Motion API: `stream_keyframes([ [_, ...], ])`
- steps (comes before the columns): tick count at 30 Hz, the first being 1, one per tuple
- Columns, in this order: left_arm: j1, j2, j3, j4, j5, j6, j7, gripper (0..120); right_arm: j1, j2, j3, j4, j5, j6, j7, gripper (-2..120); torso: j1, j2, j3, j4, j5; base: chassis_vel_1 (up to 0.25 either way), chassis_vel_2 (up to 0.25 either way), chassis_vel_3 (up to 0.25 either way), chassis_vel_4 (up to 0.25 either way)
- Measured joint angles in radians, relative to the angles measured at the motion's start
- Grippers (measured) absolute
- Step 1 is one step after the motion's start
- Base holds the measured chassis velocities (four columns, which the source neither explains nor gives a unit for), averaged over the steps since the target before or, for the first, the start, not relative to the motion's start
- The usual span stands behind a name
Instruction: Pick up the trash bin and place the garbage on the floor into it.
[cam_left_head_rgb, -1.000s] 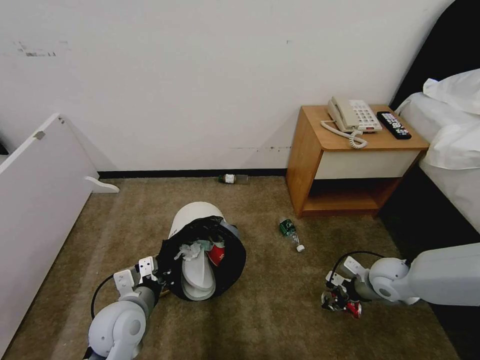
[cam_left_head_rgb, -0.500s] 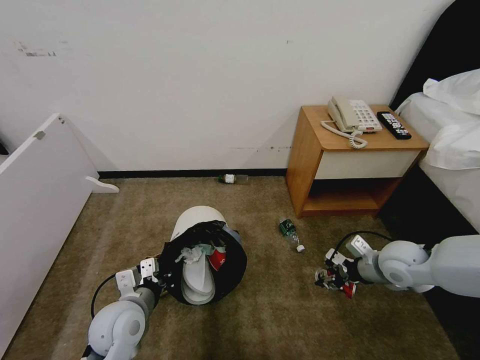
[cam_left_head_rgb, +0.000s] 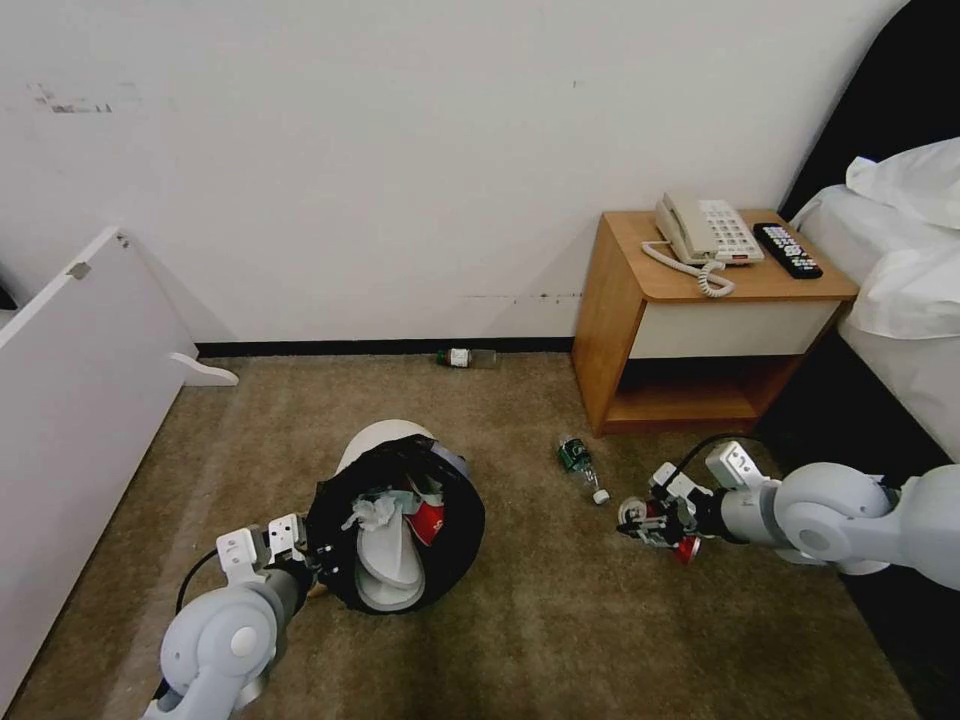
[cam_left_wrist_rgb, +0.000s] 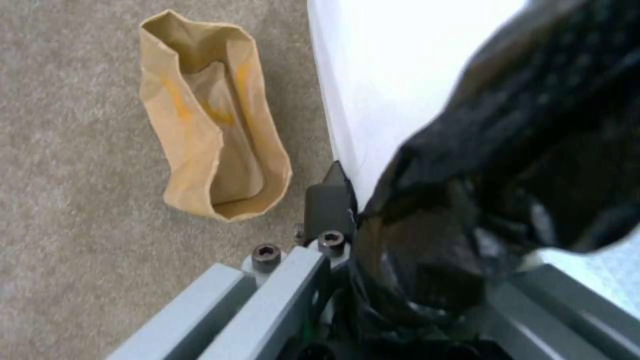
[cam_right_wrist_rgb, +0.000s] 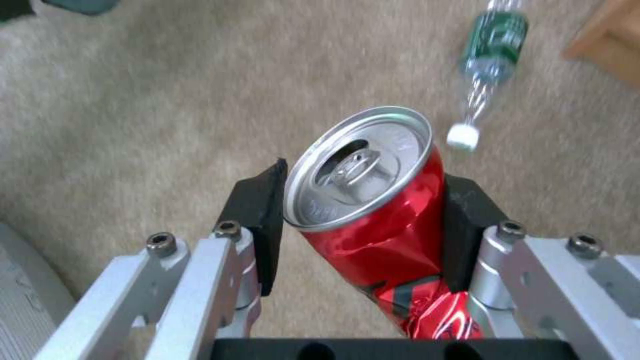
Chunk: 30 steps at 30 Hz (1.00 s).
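Right of frame centre, the right gripper (cam_left_head_rgb: 655, 522) clamps the red can (cam_left_head_rgb: 672, 535); the trash bin (cam_left_head_rgb: 395, 520), rim pinched by the left gripper (cam_left_head_rgb: 308, 562), lies leftward, mouth tilted.

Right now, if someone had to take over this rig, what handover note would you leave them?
Left pincer: shut on the black-lined rim of the small round white plastic trash bin, held tilted.
Right pincer: shut on a dented red drink can, beside the bin, not yet over it.
Done: white slippers, tissue and a red packet lie in the bin.
Left on the beige carpet: can to drop; green-labelled bottle, second bottle by the wall, brown paper bag.
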Motion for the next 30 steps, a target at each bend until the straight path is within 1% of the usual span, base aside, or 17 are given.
stream_keyframes([
  [1, -0.004, 0.006, 0.004, 0.0, -0.023, 0.0, -0.021, 0, 0.008, 0.013, 0.006, 0.015, -0.008, 0.004, 0.0, 43, 0.0, 0.0, 0.0, 0.0001, 0.0, 0.0, 0.0, 0.0, 0.0],
  [5, -0.01, 0.01, 0.011, 0.001, -0.05, 0.0, -0.042, 0, 0.024, 0.034, 0.022, 0.038, -0.027, 0.014, 0.0, 43, 0.0, 0.0, 0.0, 0.0, 0.0, 0.0, 0.0, 0.0, 0.0],
  [7, -0.015, 0.01, 0.02, 0.0, -0.081, 0.0, -0.069, 0, 0.047, 0.053, 0.029, 0.068, -0.033, 0.02, -0.001, 43, 0.0, 0.0, 0.0, 0.0002, 0.0, 0.0, 0.0, 0.0, 0.0],
  [8, -0.015, 0.01, 0.02, 0.0, -0.081, 0.0, -0.069, 0, 0.047, 0.053, 0.029, 0.068, -0.033, 0.02, -0.001, 43, 0.0, 0.0, 0.0, 0.0002, 0.0, 0.0, 0.0, 0.0, 0.0],
  [10, -0.019, 0.011, 0.034, -0.009, -0.108, 0.001, -0.089, 0, 0.079, 0.076, 0.031, 0.105, -0.038, 0.026, -0.002, 43, 0.0, 0.0, 0.0, 0.0, -0.0001, 0.0, 0.0, 0.0, 0.0],
  [14, -0.019, 0.017, 0.049, -0.019, -0.122, 0.002, -0.096, 0, 0.113, 0.096, 0.032, 0.147, -0.038, 0.033, -0.001, 43, 0.0, 0.0, 0.0, 0.0, 0.0, 0.0, 0.0, 0.0, 0.0],
  [17, -0.019, 0.025, 0.073, -0.022, -0.128, 0.002, -0.098, 0, 0.159, 0.114, 0.034, 0.202, -0.037, 0.041, 0.001, 43, 0.0, 0.0, 0.0, 0.0001, 0.0, 0.0, 0.0, 0.0, 0.0],
  [24, -0.017, 0.028, 0.102, -0.018, -0.137, 0.002, -0.098, 0, 0.215, 0.122, 0.04, 0.27, -0.02, 0.051, 0.001, 43, 0.0, 0.0, 0.0, 0.0001, 0.0, 0.0, 0.0, 0.0, 0.0],
  [29, -0.021, 0.034, 0.123, -0.013, -0.156, 0.002, -0.096, 0, 0.276, 0.123, 0.042, 0.316, 0.013, 0.061, 0.001, 43, 0.0, 0.0, 0.0, 0.0001, -0.0001, 0.0, 0.0, 0.0, 0.0],
  [30, -0.026, 0.039, 0.133, -0.013, -0.165, 0.002, -0.096, 0, 0.299, 0.123, 0.045, 0.332, 0.029, 0.067, 0.0, 43, 0.0, 0.0, 0.0, 0.0, 0.0, 0.0, 0.0, 0.0, 0.0],
])
